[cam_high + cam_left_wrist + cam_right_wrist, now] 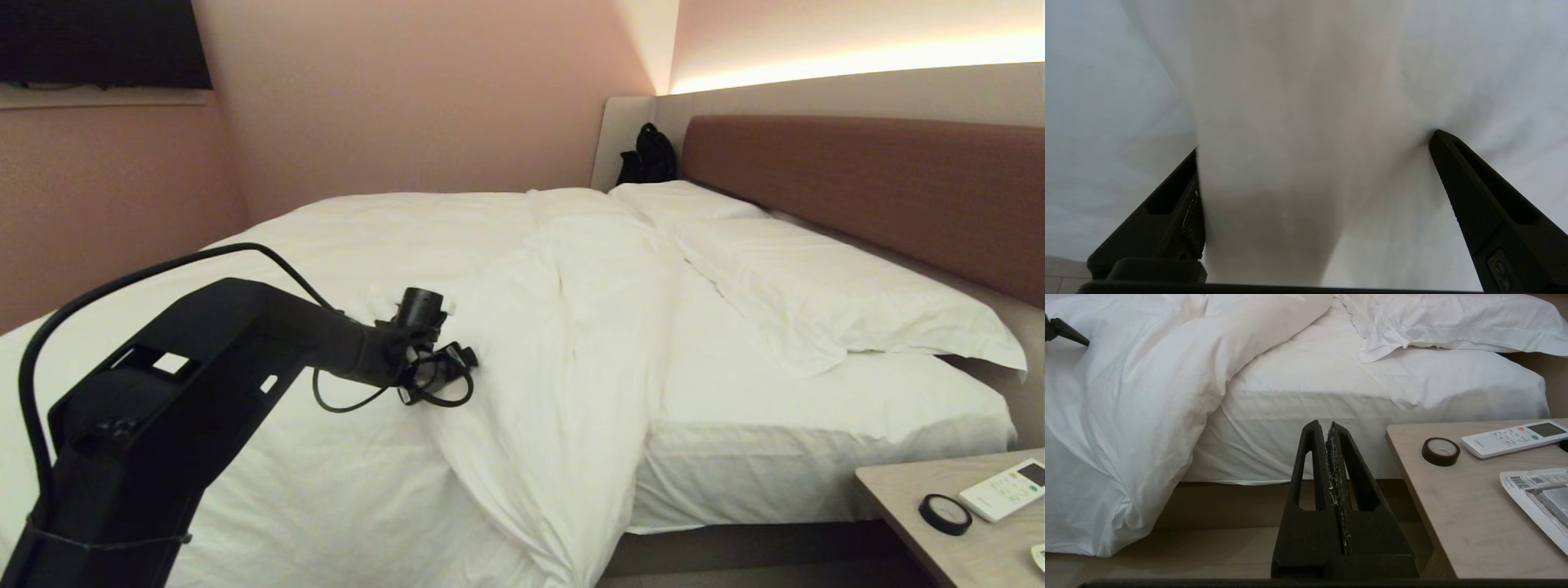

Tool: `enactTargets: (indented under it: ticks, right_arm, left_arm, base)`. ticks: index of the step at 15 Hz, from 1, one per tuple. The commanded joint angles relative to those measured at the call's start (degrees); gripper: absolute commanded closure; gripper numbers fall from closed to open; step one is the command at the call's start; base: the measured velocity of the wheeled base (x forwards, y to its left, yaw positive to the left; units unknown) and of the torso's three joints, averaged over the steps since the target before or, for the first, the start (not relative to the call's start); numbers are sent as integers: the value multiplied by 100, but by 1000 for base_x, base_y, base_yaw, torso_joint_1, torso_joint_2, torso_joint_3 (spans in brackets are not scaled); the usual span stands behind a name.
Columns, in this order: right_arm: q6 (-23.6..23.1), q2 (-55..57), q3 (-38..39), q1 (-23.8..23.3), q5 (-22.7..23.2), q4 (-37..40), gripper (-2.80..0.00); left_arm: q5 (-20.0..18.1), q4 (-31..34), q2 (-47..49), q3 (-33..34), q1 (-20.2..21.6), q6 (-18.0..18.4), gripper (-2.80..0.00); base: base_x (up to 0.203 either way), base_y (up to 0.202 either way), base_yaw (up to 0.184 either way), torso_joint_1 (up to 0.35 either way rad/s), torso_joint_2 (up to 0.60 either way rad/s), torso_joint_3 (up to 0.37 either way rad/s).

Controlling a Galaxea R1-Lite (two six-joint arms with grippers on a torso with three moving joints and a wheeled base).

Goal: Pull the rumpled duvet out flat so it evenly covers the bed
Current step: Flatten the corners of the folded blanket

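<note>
While its two dark fingers (pixel 1478 196) stand spread wide with a raised fold of white cloth between them, the left gripper (pixel 445 359) reaches out over the near left part of the bed (pixel 816 441), low against the duvet (pixel 555 327). That duvet is bunched across the left and middle of the mattress, its thick edge spilling over the near side towards the floor, while the right part of the white sheet lies uncovered. Two flat pillows (pixel 824 286) sit along the brown headboard (pixel 882 188) on the right. The right gripper (pixel 1331 428), fingers pressed together and holding nothing, is held well above the floor beside a bedside table (pixel 1437 506) carrying a tape roll (pixel 1440 451) and a remote control (pixel 1515 437).
</note>
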Motion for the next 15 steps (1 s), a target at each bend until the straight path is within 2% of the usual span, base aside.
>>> enactTargets:
  ticks: [1, 10, 15]
  right_arm:
    - [4, 8, 0, 2, 0, -2, 0]
    - [7, 8, 0, 2, 0, -3, 0]
    - [-2, 8, 0, 2, 0, -2, 0]
  left_arm:
    - [-61, 0, 16, -38, -31, -33, 0]
    - [-61, 8, -41, 5, -58, -33, 0]
    - [-68, 53, -320, 174, -299, -74, 0]
  base:
    - [0, 0, 0, 0, 0, 0]
    - [0, 0, 0, 0, 0, 0]
    - [0, 0, 0, 0, 0, 0]
